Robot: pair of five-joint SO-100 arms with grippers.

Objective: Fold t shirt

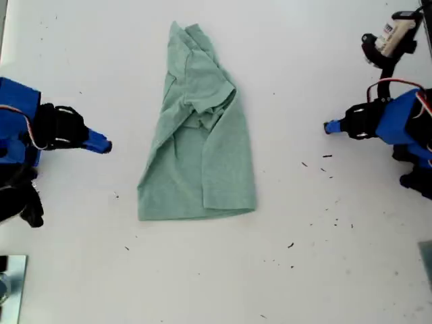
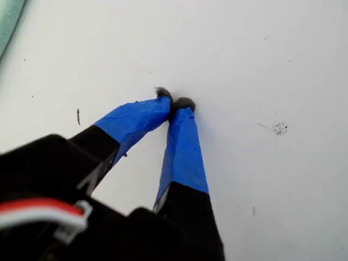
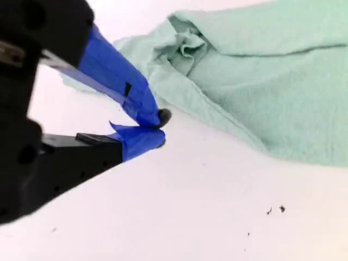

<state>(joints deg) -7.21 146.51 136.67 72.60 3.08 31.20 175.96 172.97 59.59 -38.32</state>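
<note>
The t shirt (image 1: 199, 145) lay folded lengthwise on the worktop (image 1: 324, 256) — my first gripper (image 2: 175, 101) and my second gripper (image 3: 160, 128) clenched, empty, apart from it.

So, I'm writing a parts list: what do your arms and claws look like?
On my first claw, two slim fingers are wrapped in blue tape with dark tips, on a black body with red and white wiring. Same on my second claw: blue-taped fingers, black body.

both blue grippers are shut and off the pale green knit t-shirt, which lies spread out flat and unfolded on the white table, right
Not quite. The pale green knit t-shirt is already folded lengthwise into a narrow strip, as the exterior view shows. My first gripper and my second gripper are shut and off it, on the white table.
</note>
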